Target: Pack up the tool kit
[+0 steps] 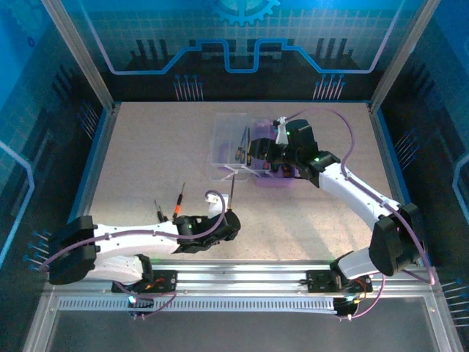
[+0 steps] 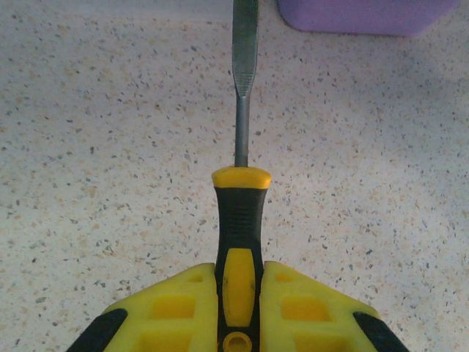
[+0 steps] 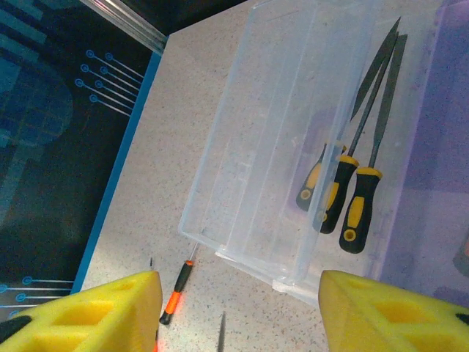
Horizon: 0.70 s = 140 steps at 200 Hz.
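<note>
Top view: purple case [image 1: 277, 178] open on table [image 1: 146, 147], clear lid [image 1: 229, 139] folded out to its left, slim files [image 1: 242, 147] lying in lid. Right claw [image 1: 258, 155] over case. Left claw [image 1: 230, 217] in front of case; orange screwdriver [image 1: 178, 202] front-left of case.

Left wrist: left claw clenched on yellow-black file [image 2: 238, 220], blade pointing toward case.

Right wrist: three files side by side in lid, near case. Right claw spread wide, gripping nothing.
</note>
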Motion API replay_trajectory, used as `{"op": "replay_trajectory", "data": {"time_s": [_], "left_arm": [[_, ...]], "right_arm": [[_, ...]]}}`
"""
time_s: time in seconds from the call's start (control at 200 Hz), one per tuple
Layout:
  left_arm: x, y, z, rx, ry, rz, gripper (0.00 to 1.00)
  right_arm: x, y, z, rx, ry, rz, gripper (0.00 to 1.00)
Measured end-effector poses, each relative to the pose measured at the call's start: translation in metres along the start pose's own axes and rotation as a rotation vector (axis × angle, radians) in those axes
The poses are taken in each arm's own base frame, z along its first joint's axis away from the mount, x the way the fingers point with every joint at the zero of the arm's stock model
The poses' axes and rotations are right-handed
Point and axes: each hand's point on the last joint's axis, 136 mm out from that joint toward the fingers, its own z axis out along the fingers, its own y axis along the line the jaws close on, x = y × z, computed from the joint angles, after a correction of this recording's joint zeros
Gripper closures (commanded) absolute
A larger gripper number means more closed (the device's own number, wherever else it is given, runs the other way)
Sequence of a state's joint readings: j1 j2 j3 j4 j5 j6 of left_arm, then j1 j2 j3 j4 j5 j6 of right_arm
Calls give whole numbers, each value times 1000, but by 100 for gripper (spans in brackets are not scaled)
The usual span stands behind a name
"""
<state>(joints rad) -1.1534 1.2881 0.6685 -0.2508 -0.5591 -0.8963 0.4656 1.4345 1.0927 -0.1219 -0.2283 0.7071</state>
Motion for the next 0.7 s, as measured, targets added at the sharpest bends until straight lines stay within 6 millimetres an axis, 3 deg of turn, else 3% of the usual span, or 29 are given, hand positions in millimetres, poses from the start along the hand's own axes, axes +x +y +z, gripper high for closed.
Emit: {"op": "replay_trajectory", "data": {"time_s": [0.41,0.7], "left_arm": [[0,-13,3,65,27,-11,100],[-19,-22,-15,145,-4,-46,100]], "right_arm": [[32,3,9,-51,84,41,41],[65,12,21,-70,183,6,47]]}}
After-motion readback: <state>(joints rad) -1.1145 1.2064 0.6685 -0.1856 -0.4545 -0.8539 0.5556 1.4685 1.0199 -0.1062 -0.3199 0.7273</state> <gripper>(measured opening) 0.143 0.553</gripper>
